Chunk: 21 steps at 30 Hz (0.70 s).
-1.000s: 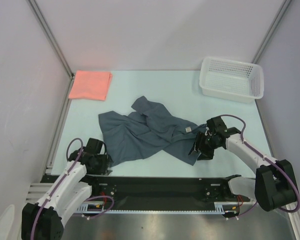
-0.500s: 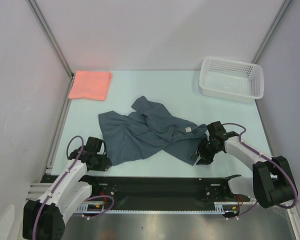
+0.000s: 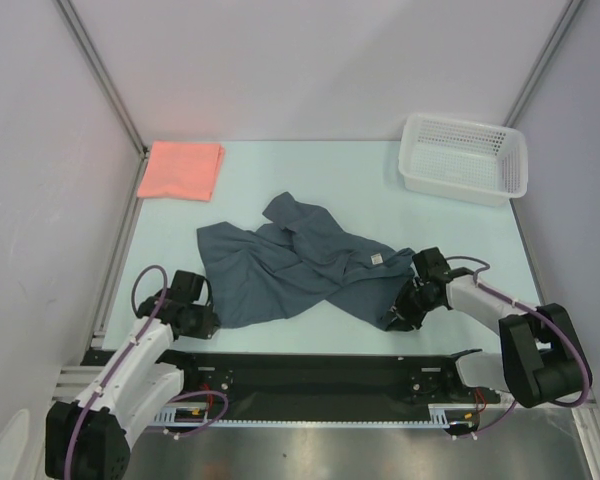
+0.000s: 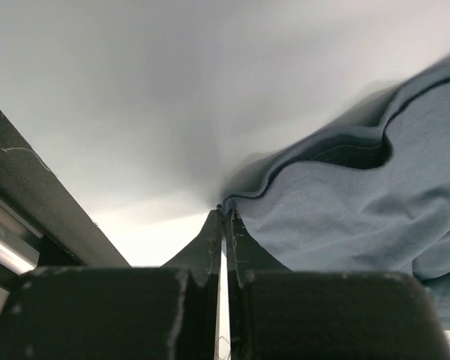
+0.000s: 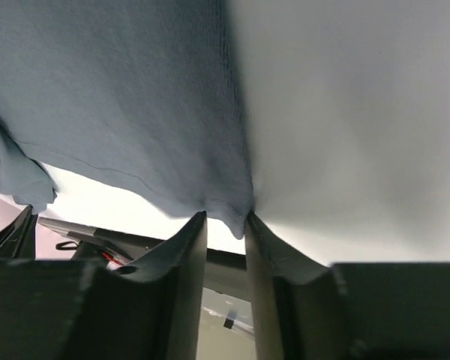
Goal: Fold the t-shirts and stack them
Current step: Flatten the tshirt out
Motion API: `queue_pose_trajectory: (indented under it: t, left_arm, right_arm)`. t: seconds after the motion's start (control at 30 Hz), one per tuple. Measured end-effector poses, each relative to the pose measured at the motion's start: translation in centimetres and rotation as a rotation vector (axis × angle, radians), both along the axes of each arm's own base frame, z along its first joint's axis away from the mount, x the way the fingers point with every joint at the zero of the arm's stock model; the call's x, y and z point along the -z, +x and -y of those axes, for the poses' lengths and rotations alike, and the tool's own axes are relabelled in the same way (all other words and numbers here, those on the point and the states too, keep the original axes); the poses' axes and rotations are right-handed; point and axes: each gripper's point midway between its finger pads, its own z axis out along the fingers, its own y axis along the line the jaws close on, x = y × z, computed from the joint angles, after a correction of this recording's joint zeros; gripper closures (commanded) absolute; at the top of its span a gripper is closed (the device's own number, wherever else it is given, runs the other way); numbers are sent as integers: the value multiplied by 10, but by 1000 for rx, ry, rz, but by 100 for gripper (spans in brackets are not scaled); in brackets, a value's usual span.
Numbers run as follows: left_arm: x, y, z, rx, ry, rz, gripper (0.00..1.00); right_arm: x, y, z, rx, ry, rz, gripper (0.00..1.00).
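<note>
The dark slate t-shirt (image 3: 290, 265) lies crumpled in the middle of the table. The salmon-pink t-shirt (image 3: 182, 170) rests as a folded rectangle at the back left. My left gripper (image 3: 212, 322) is at the slate shirt's near left edge. In the left wrist view the left gripper (image 4: 225, 214) is shut, its tips pinching the shirt's hem (image 4: 345, 217). My right gripper (image 3: 400, 318) is at the shirt's near right corner. In the right wrist view the right gripper (image 5: 226, 217) stands narrowly open, with the cloth's corner (image 5: 120, 97) hanging between the fingertips.
A white mesh basket (image 3: 450, 188) stands at the back right. The black frame rail (image 3: 310, 365) runs along the table's near edge, just in front of both grippers. Grey walls close in the left, right and back sides.
My left gripper has shut on the shirt's hem. The right gripper has slid a little down and left to the shirt's corner, and its jaws have narrowed around it.
</note>
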Motion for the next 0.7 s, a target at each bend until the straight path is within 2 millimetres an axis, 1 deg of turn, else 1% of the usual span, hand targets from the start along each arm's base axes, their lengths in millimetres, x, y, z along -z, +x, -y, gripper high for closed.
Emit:
queue_pose_trajectory:
  t: [0.1,0.13,0.17,0.27,0.33,0.4,0.43,0.47,0.53,0.57,0.63,0.67,0.7]
  left_arm:
    - [-2,1,0,6,4,10,100]
    - [-3,2,-1,7,7,14,100]
    - [-4,3,-1,12,11,18,100]
    - [-8,6,-3,37,28,34,100]
    - [-16,12,-4,73,50,60,100]
    - [-33,24,-5,126,83,103,100]
    - [-45,33,-6,155,103,137,100]
    - [-59,42,-6,197,127,173,100]
    - [-91,64,-6,267,174,262,100]
    - [-113,77,-6,311,209,323,100]
    - [-147,95,-6,373,268,420,100]
    - [-171,104,-7,413,314,481,100]
    - [-188,111,-7,435,345,528,100]
  right_arm:
    - [1,0,-1,9,6,-6,81]
    - [2,0,0,13,5,-7,93]
    - [3,0,1,15,1,-5,100]
    - [4,1,4,25,0,0,100]
    - [3,6,9,29,-12,19,100]
    - [-2,16,19,40,-48,62,100]
    - [-8,24,23,42,-62,92,100]
    - [-20,36,27,43,-78,147,100]
    - [-60,72,32,32,-88,307,100]
    - [-89,94,33,26,-90,404,100]
    - [-156,137,37,22,-98,612,100]
    - [-185,151,41,31,-105,685,100]
    - [-220,166,46,42,-114,777,100]
